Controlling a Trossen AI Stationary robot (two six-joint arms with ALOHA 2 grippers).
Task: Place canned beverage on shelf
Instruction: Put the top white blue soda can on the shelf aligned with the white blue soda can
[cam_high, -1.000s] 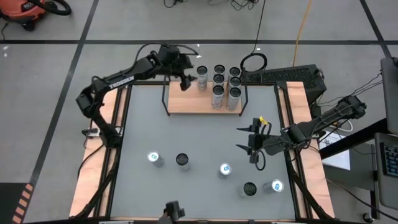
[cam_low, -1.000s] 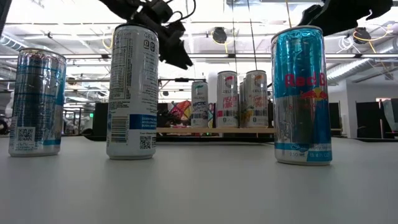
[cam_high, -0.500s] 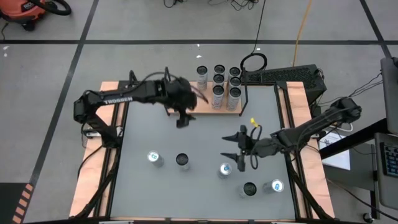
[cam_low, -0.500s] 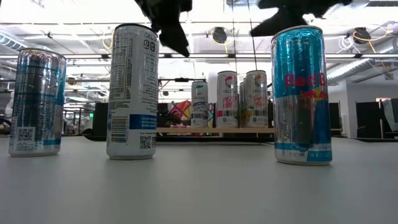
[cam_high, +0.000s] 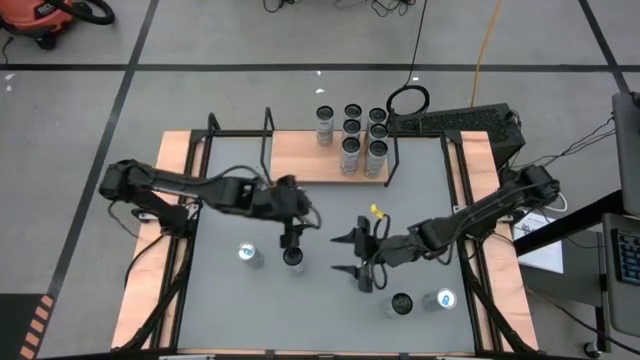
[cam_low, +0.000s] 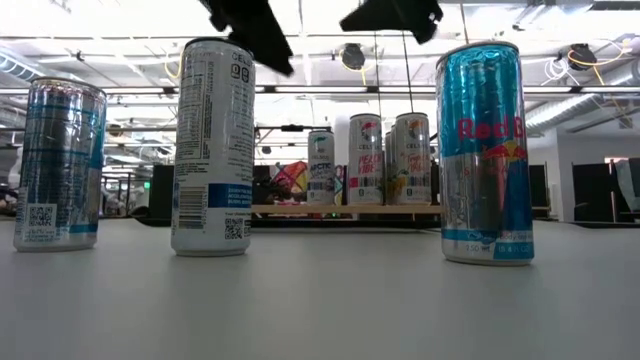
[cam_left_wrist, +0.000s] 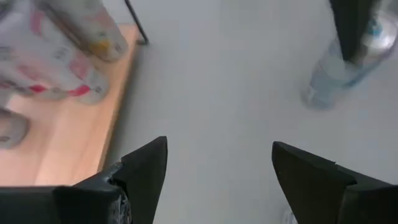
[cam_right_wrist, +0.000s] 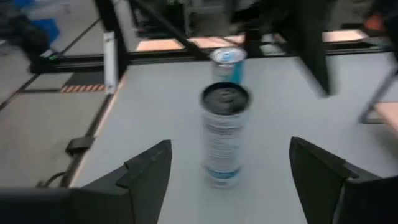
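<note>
Left pincer (cam_high: 292, 238), open and empty, has swung from the shelf (cam_high: 305, 158) down over a desk can (cam_high: 293, 259), so another pick looks imminent.

In the low view both hands are cut off by the top edge. The left hand (cam_high: 291, 240) hides part of the dark-topped can (cam_high: 293, 259). Cans on the shelf (cam_left_wrist: 56, 143) blur in the left wrist view.

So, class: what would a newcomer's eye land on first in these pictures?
Probably the two open hands over the middle of the table: the left hand above a black-topped can, the right hand facing it. Next, the cluster of cans at the right end of the wooden shelf.
</note>
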